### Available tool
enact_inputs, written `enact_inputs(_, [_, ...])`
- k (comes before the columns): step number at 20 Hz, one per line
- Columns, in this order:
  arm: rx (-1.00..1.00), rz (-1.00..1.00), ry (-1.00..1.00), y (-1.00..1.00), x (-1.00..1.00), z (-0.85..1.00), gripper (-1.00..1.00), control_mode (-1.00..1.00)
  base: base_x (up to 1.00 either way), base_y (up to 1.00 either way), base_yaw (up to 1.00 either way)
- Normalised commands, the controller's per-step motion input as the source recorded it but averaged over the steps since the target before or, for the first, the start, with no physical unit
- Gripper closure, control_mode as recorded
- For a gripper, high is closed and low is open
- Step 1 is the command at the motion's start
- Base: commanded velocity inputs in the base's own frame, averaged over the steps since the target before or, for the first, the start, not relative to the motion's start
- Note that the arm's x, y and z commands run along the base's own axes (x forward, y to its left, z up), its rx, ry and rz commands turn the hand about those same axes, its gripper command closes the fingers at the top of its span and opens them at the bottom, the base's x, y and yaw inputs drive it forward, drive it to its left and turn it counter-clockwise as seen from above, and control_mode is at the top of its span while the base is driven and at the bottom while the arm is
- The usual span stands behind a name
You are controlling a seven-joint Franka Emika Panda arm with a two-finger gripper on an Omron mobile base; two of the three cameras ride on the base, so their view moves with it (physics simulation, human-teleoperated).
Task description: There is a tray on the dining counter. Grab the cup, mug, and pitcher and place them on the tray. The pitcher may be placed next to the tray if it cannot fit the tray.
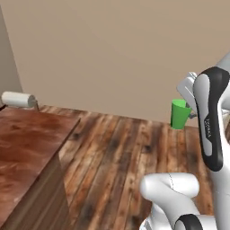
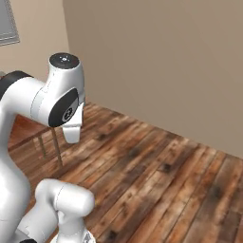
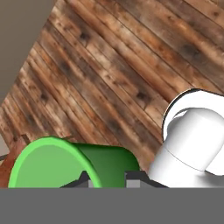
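High on the right of the left base view, I have the small bright green tapered cup (image 1: 180,114) carried in the air beside the white arm, well above the wood-plank floor (image 1: 126,157) and well apart from the broad reddish-brown wood-grain worktop (image 1: 27,143) at the near left. On that worktop's far corner lies a white roll (image 1: 18,99), perhaps paper towel; I cannot see a tray on the part of the worktop that shows. From the hand view the gripper (image 3: 108,178) is nearly closed, with the fingers (image 3: 133,177) pinching the cup's wall at the rim, one finger inside the mouth and one outside as far as I can tell. The cup (image 3: 74,164) lies tilted in that view, its open mouth turned toward the camera with planks behind it. I judge this to be the carry stage: the cup is taken up, and placing it is not yet done. It looks light, stiff and smooth-walled, so I expect it could pivot or slip in a rim pinch if I swing the arm sharply; a slow, level move seems wise. For a handleless tumbler like this the rim wall is a fair hold, though gripping lower across the body would probably sit steadier.
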Motion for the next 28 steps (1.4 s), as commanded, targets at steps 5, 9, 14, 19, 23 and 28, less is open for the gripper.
enact_inputs(5, [0.00, 0.00, 0.00, 0.00, 0.00, 0.00, 1.00, 1.00, 0.87, -0.72, 0.11])
enact_inputs(9, [0.00, 0.00, 0.00, 0.00, 0.00, 0.00, 1.00, 1.00, 0.89, -0.73, 0.10])
enact_inputs(14, [0.00, 0.00, 0.00, 0.00, 0.00, 0.00, 1.00, 1.00, 0.95, -0.73, 0.12])
enact_inputs(19, [0.00, 0.00, 0.00, 0.00, 0.00, 0.00, 1.00, 1.00, 0.81, -0.81, 0.21])
enact_inputs(23, [0.00, 0.00, 0.00, 0.00, 0.00, 0.00, 1.00, 1.00, 0.63, -0.90, 0.38])
enact_inputs(28, [0.00, 0.00, 0.00, 0.00, 0.00, 0.00, 1.00, 1.00, 0.62, -1.00, 0.45])
